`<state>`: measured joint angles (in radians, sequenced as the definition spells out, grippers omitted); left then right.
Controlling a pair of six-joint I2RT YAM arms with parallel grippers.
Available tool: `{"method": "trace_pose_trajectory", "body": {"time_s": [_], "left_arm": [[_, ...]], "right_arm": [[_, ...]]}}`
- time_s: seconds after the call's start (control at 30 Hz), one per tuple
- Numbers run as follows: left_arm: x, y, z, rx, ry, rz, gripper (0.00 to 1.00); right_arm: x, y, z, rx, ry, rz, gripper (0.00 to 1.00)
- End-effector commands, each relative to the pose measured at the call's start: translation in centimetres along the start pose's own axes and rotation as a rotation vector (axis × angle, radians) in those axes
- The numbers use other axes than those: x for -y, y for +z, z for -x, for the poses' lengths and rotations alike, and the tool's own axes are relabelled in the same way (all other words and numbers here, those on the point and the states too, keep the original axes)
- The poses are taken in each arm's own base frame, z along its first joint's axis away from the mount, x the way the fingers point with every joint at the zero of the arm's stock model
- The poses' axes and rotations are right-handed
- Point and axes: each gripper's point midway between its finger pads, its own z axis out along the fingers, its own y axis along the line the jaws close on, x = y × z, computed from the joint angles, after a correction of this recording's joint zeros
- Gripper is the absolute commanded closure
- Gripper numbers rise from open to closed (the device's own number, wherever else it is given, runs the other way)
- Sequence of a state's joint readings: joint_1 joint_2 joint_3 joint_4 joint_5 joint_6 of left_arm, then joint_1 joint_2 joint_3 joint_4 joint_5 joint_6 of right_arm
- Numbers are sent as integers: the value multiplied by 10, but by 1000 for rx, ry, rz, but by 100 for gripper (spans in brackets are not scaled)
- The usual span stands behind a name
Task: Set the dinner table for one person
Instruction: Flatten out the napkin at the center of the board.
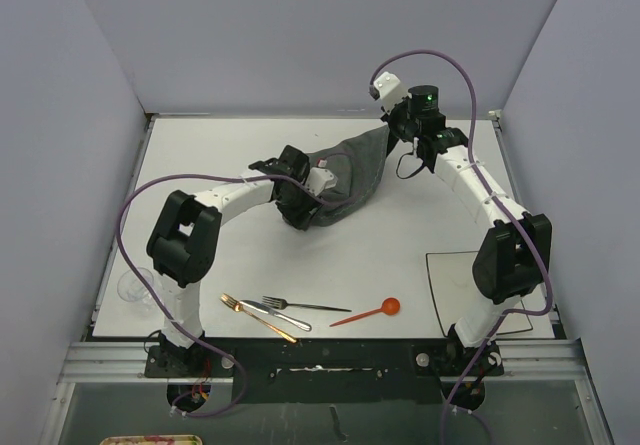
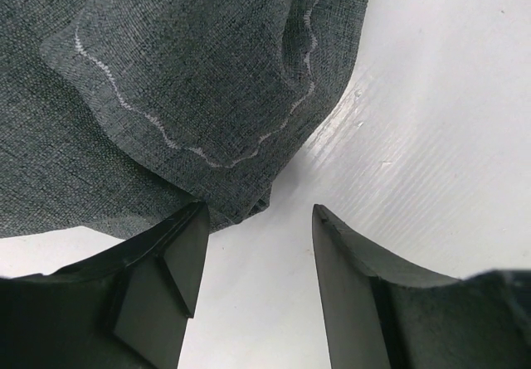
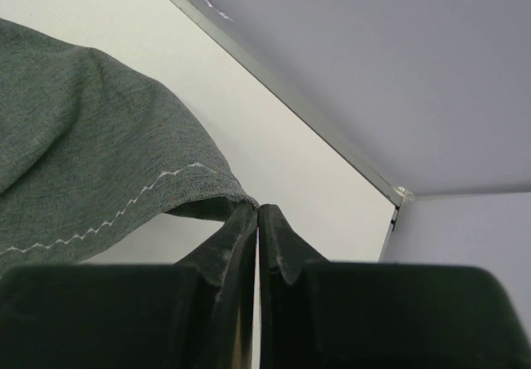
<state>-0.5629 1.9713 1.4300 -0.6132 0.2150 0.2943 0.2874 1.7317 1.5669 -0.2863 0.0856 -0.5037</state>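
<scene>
While the right gripper (image 3: pixel 259 210) stands clamped shut on one stitched corner of the dark grey placemat (image 1: pixel 352 170), we see that corner lifted off the dinner table (image 1: pixel 400 250) toward its far right corner. From there the cloth sags in a slack, rumpled fold back toward the middle of the far half of the white top. At the cloth's other, near-left end sits the left gripper (image 2: pixel 257 213), its jaws standing apart with nothing between them but bare tabletop. From its wrist camera we see the placemat's folded edge, with its wavy white stitching, lying just beyond the fingertips, and we cannot tell whether the left finger touches the fabric. The dinner table itself fills the whole work area, running from the arms' bases at the near edge to the grey back wall. Along the near edge, between the two bases, lies the cutlery: a gold-coloured piece (image 1: pixel 258 317) angled toward the near edge, a silver fork (image 1: pixel 305 306) and a second silver piece (image 1: pixel 278 314) just beside it, and an orange spoon (image 1: pixel 368 313) a little to their right. A clear glass (image 1: pixel 135 287) stands by the near left corner, behind the left arm. A square off-white plate (image 1: pixel 460 290) rests by the near right corner, partly hidden by the right arm and well apart from the placemat.
</scene>
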Motion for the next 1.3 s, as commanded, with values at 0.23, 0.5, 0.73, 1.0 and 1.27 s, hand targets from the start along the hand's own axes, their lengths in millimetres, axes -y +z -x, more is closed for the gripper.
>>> {"method": "trace_pose_trajectory", "body": {"time_s": [0.23, 0.5, 0.73, 1.0, 1.27], "left_arm": [[1, -4, 24, 58, -16, -36, 55], [-3, -4, 26, 61, -18, -26, 64], [-3, 0, 22, 49, -19, -27, 71], [-4, 8, 21, 41, -19, -25, 81], [-8, 2, 32, 64, -25, -5, 100]], "right_arm": [[11, -2, 12, 48, 18, -31, 100], [10, -2, 12, 49, 21, -29, 100], [10, -2, 12, 49, 20, -25, 100], [8, -1, 11, 47, 23, -19, 100], [8, 0, 12, 51, 25, -21, 100]]}}
